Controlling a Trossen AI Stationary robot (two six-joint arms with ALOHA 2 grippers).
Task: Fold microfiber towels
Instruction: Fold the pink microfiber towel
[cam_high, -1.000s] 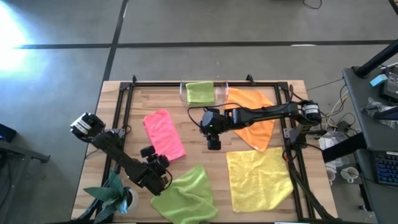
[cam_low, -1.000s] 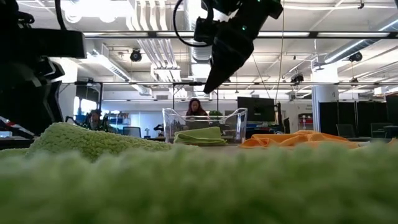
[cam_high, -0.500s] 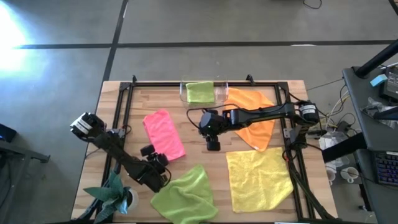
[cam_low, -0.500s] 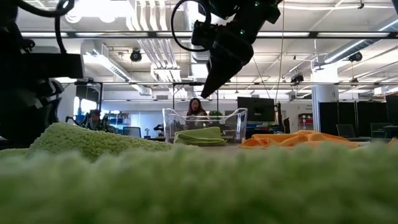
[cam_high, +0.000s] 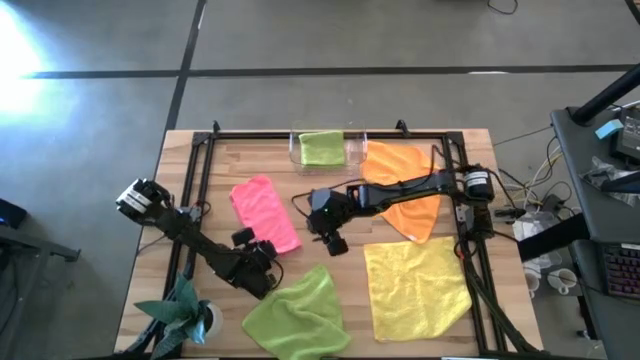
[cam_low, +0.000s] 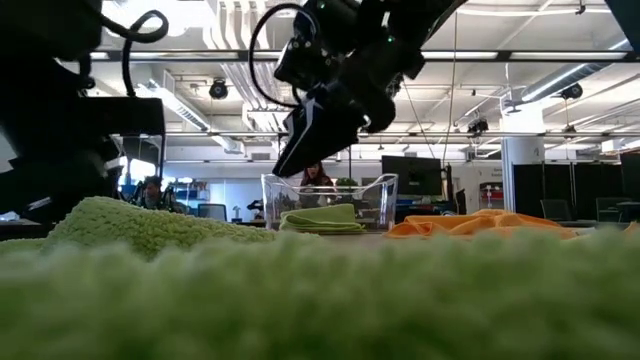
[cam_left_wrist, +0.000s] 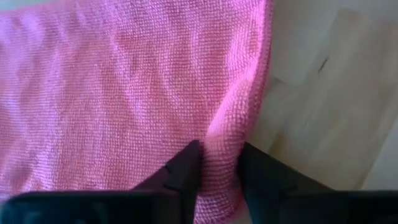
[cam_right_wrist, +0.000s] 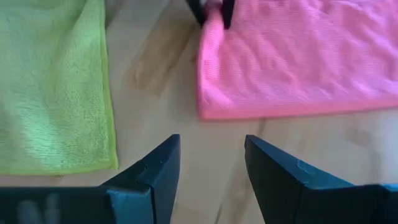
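Left gripper (cam_left_wrist: 214, 171) clenched on a corner of the pink towel (cam_high: 263, 213), right gripper (cam_right_wrist: 208, 165) spread, hovering just beside the other near corner: best lowered to pinch that corner too, then both lifted evenly, folding without bunching.

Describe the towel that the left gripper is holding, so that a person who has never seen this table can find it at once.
Start at the clear tray at the table's far edge, which holds a folded green towel. Nearer and to its left lies the pink towel, folded into a strip, with the left gripper pinching its near edge. It is the only pink one.
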